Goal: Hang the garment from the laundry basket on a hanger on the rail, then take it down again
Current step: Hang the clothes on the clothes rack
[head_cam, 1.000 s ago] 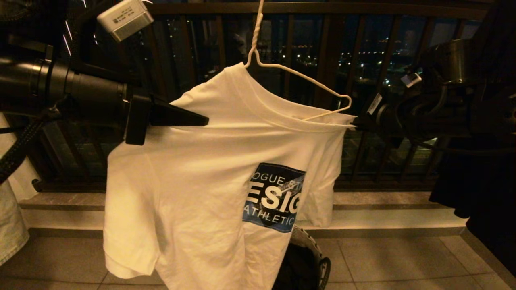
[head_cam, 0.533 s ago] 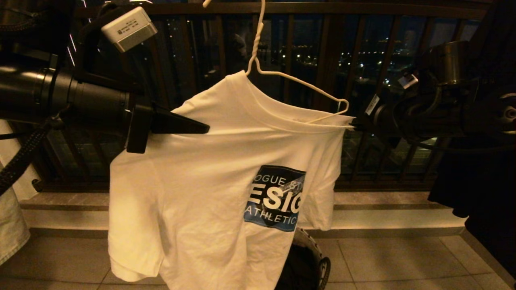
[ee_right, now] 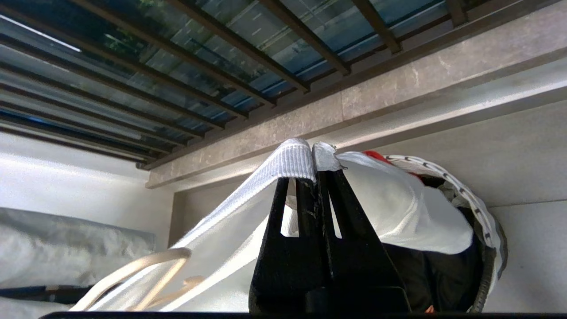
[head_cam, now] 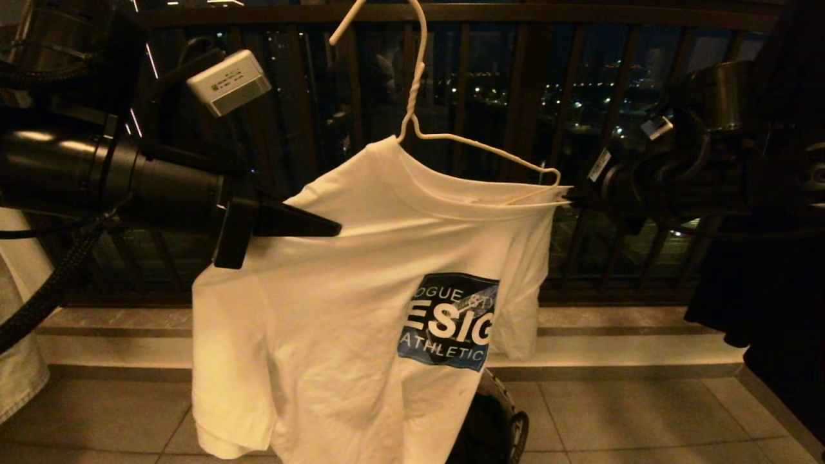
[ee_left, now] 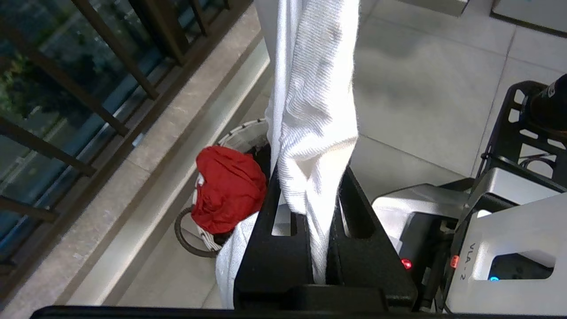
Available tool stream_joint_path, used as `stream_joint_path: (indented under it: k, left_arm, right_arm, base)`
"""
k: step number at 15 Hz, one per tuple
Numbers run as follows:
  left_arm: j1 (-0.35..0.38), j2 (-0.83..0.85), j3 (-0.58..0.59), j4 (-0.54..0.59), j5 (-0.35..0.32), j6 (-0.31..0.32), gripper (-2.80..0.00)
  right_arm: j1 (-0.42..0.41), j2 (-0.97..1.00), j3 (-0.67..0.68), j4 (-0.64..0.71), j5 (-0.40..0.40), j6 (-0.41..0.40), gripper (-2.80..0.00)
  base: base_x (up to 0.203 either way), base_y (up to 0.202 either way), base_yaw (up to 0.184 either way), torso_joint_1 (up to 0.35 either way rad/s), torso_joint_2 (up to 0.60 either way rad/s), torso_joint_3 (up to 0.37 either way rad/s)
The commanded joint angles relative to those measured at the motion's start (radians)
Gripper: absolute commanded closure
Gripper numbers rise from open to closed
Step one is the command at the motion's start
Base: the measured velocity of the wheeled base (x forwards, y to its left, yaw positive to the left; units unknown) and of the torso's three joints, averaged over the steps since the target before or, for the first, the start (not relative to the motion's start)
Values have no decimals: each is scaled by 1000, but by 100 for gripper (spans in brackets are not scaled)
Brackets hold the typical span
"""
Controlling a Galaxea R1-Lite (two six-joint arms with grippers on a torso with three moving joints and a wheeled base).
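The garment (head_cam: 361, 270), a white T-shirt with a blue chest print, hangs on the thin white wire hanger (head_cam: 477, 145) in front of the dark railing. The hanger's hook curves up to the picture's top edge. The rail is out of view. My left gripper (head_cam: 322, 227) is shut on the garment's shoulder, and the cloth (ee_left: 310, 110) runs between its fingers (ee_left: 310, 173). My right gripper (head_cam: 570, 201) is shut on the ribbed collar edge (ee_right: 292, 159) at the hanger's other end (ee_right: 146, 266). The laundry basket (head_cam: 499, 419) stands on the floor below, half hidden by the garment.
A red cloth (ee_left: 228, 190) and dark cloth lie in the basket (ee_left: 241, 133). The brown railing (head_cam: 528, 77) and a stone step (head_cam: 612, 348) stand behind. Black cloth (head_cam: 767, 303) hangs at the right, pale cloth (head_cam: 16, 374) at the left. My base (ee_left: 500, 239) is near.
The hanger with the garment has come down and a little to the right, so its hook now shows. My left arm has moved down and right with it; the right gripper has barely moved.
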Motion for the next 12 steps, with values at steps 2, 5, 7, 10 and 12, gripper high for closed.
stream_joint_path:
  k: [2,5,7,10,12]
  left_arm:
    - [-18,16,13,3,0,3,0]
    - [-36,24,19,3,33,4,0]
    - [-41,30,24,2,41,4,0]
    - [-41,41,21,2,41,4,0]
    - [-44,50,21,2,41,11,0]
  right_arm:
    - [-2,-10,-9,10,2,4,0]
    - [-2,-27,-44,86,23,3,0]
    - [-2,-40,-49,102,33,3,0]
    - [-1,-54,-48,107,36,1,0]
    - [-1,-55,-49,105,36,-10,0]
  base:
    - [0,0,0,0,0,0]
    - [0,0,0,0,0,0]
    - [0,0,0,0,0,0]
    - [0,0,0,0,0,0]
    - [0,0,0,0,0,0]
